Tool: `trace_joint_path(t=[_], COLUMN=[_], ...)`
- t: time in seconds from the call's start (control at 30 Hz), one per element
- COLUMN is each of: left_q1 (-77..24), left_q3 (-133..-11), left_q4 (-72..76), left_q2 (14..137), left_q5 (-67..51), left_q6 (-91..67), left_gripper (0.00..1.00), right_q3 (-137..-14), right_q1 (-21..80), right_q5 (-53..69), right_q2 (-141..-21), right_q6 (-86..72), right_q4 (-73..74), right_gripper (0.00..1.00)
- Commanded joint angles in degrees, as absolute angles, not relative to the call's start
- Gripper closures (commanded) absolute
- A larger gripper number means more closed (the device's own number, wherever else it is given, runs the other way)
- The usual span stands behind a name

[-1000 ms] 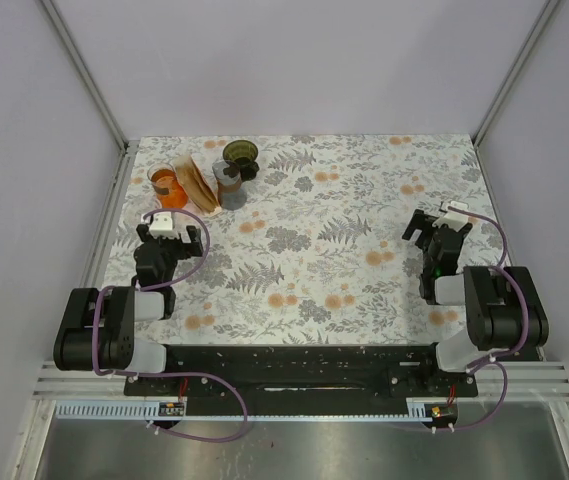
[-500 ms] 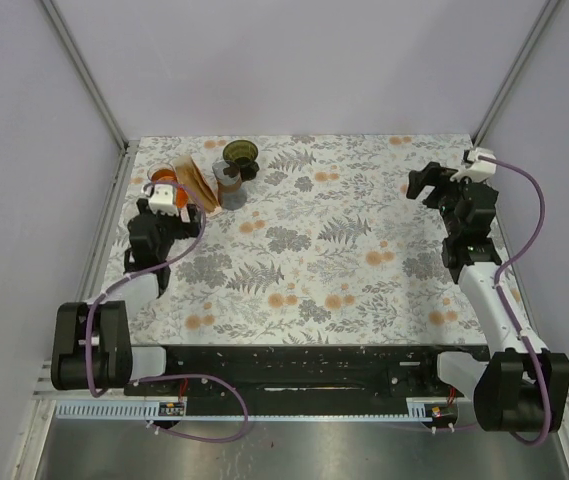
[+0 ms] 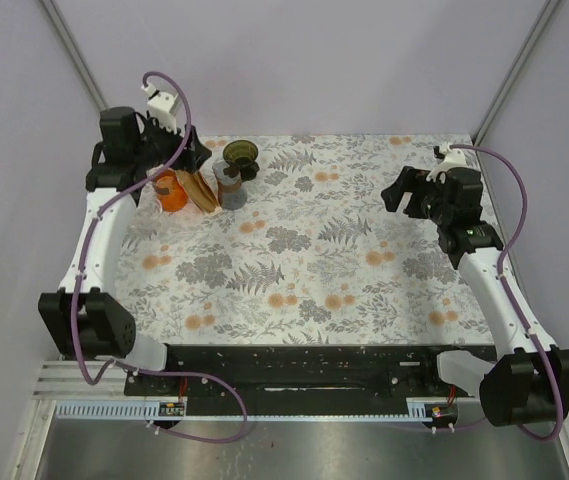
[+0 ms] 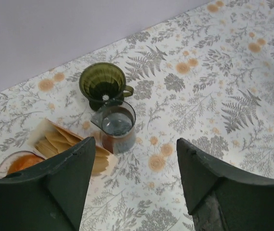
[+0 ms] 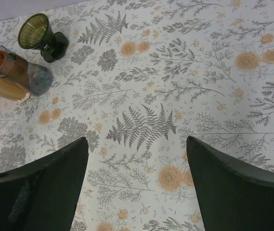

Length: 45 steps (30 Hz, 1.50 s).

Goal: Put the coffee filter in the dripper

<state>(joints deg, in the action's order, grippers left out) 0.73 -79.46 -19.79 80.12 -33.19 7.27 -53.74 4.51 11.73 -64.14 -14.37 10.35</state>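
Observation:
The dark olive-green dripper (image 3: 241, 155) stands upright at the back left of the table, its cone empty (image 4: 103, 83). In front of it is a glass carafe (image 4: 118, 126). A fan of tan coffee filters (image 4: 61, 142) lies in a holder to the carafe's left. My left gripper (image 4: 136, 144) hangs open, high above the carafe and filters, holding nothing (image 3: 179, 168). My right gripper (image 5: 137, 142) is open over the flowered cloth at the right (image 3: 401, 190), far from the dripper (image 5: 36, 31).
An orange-filled cup (image 3: 169, 190) sits left of the filters, near the left wall. The flowered tablecloth (image 3: 314, 260) covers the table. Grey walls close in the back and both sides.
My left arm has risen and reached to the back left corner, over the filters and carafe. My right arm has unfolded, lifted, then swung a little left.

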Motion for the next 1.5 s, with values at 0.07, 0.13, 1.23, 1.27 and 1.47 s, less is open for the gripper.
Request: trace_joint_path(t=[0.07,0.13,1.23,1.27,1.47], left_q1=[-0.95,-1.93,-5.71,-5.71,-6.06], left_q3=[-97.80,-101.58,-120.33,-119.71,-114.44], left_q4=[-39.45,-41.21,-42.10,-42.10,-43.24], left_q2=[95.51,99.82,126.65,126.22,122.96], left_q5=[-27.52,-24.71,-11.33,-12.12,-17.83], left_q6=[8.00,7.12,3.69,3.78,5.09], left_gripper=[0.32,0.32,0.75,0.79,1.00], right_q3=[-61.17,-61.87,-60.82,-60.82,-60.82], right_q1=[5.80,5.89,5.89,5.89,5.89], right_q5=[14.76,14.85,13.63,13.54,13.71], right_q2=[-67.06,-67.85,-72.33,-72.25,-71.98], right_q6=[-11.96,-11.34,-8.26,-8.17,-8.17], right_q4=[15.64,16.00,14.41,14.41,14.76], right_gripper=[0.10,0.10,0.08,0.08,0.08])
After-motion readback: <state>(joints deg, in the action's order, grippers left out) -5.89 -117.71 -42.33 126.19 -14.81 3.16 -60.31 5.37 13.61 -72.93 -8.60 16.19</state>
